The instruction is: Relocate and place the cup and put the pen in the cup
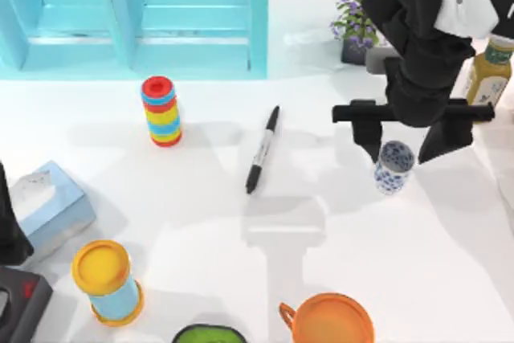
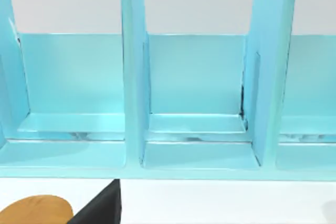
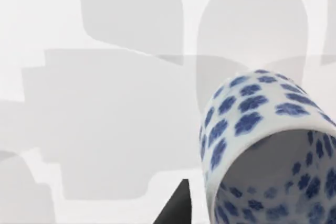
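Right gripper [image 1: 399, 153] sits over the right half of the table [image 1: 241, 263], fingers spread wide, one to each side of the cup [image 1: 393, 167]. Whether either finger touches the cup wall: cannot tell from the top view. Cup is white with blue flower print, its opening visible from above. Right wrist view: cup [image 3: 265, 150] close to the camera, tilted relative to it, mouth and inner wall visible, white table behind it crossed by grey shadows.

Pen [image 1: 263, 149] lies flat on the table, left of the cup and well apart from it, near the middle of the table. It runs diagonally, one end toward the blue shelf [image 1: 136, 18], the other toward the green bowl. Nothing touches it.

Left gripper [image 1: 11, 234] parked at the left edge of the table, beside the tissue box [image 1: 50, 206]; finger state cannot be told. Left wrist view looks at the blue shelf's [image 2: 194, 103] compartments.

Other items: ring stack [image 1: 161, 110] left of the pen, yellow-topped cylinder [image 1: 106, 281] at front left, green bowl [image 1: 209, 333] at the front edge, potted plant [image 1: 353, 26] and bottle [image 1: 487, 70] at back right
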`<state>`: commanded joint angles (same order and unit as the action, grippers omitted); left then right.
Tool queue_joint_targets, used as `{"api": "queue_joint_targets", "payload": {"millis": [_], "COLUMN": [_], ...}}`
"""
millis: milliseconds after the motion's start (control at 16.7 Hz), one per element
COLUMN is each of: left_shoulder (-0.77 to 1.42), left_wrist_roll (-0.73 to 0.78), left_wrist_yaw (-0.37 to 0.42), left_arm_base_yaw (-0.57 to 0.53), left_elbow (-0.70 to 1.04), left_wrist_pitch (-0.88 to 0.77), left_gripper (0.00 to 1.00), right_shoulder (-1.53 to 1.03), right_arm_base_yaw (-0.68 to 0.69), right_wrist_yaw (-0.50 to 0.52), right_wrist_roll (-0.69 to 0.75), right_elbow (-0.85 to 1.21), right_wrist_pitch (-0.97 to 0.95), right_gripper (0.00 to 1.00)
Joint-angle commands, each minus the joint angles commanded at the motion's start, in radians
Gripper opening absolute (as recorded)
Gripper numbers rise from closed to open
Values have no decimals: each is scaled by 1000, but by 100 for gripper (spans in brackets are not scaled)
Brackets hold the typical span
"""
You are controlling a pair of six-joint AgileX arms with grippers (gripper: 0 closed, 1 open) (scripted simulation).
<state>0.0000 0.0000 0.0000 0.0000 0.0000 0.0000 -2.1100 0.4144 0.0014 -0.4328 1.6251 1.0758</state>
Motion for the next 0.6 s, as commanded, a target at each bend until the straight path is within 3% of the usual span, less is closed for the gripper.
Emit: {"api": "queue_joint_targets", "payload": {"millis": [120,180,600], "left_shoulder": [0,0,0], "left_wrist_roll": [0,0,0], "left_wrist_yaw": [0,0,0], "left_arm_base_yaw": [0,0,0], "left_elbow": [0,0,0], "left_wrist_pitch": [0,0,0], "left_gripper": [100,100,100], "right_shoulder": [0,0,0], "right_arm_base_yaw": [0,0,0], "right_wrist_yaw": [0,0,0], "right_wrist_roll": [0,0,0], "right_elbow": [0,0,0], "right_wrist_pitch": [0,0,0], "right_gripper": [98,100,100]}}
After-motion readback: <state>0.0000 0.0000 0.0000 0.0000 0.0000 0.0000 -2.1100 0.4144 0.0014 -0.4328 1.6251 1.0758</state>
